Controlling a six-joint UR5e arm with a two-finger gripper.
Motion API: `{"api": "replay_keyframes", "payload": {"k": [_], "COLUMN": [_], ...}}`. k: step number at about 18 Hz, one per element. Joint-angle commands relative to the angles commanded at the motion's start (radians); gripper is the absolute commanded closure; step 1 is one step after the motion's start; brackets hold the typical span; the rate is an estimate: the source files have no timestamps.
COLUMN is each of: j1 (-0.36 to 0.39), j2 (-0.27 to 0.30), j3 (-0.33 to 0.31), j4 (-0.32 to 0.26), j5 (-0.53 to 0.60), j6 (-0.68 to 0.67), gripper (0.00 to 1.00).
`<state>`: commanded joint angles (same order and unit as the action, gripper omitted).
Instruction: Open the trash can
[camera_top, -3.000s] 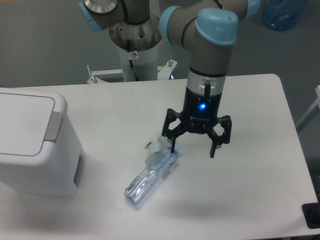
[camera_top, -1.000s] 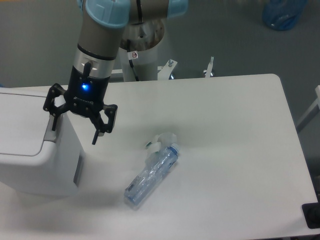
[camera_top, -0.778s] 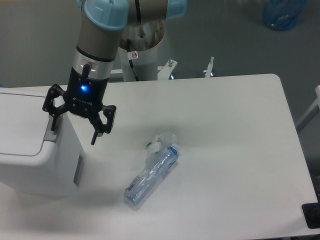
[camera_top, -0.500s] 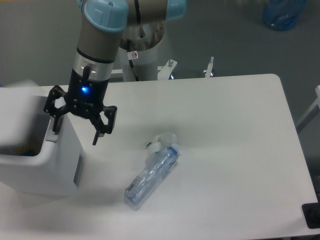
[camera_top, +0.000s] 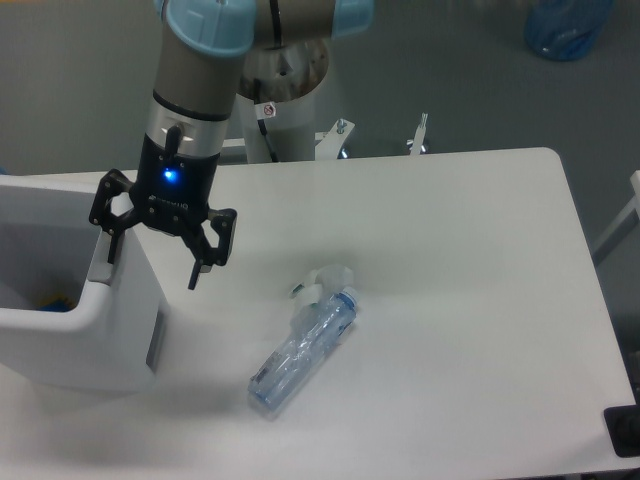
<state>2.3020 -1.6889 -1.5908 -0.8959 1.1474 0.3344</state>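
The arm (camera_top: 205, 75) is showing grey tube sections with light blue round caps on the joints. The gripper (camera_top: 153, 247) is wearing a black body with thin black fingers (a small blue light is glowing on it). A silver ring is sitting above the black part.

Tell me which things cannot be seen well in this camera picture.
- Large white boxy plastic trash can: left part cut off by the picture edge; lid not visible.
- Blue object inside it: mostly hidden by the front wall.
- Gripper: one fingertip by the grey tab; contact unclear.
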Motion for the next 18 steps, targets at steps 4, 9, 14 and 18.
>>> {"api": "replay_keyframes", "payload": {"k": [4, 9, 14, 18], "j1": [0.108, 0.241, 0.333, 0.343], "j2": [-0.008, -0.078, -0.117, -0.146], "j3": [-0.032, -0.052, -0.054, -0.075], "j4": [0.0, 0.002, -0.006, -0.012], "j5": [0.064, 0.159, 0.208, 0.323], "j6": [0.113, 0.323, 0.637, 0.863], "gripper": [0.0, 0.0, 0.0, 0.0]}}
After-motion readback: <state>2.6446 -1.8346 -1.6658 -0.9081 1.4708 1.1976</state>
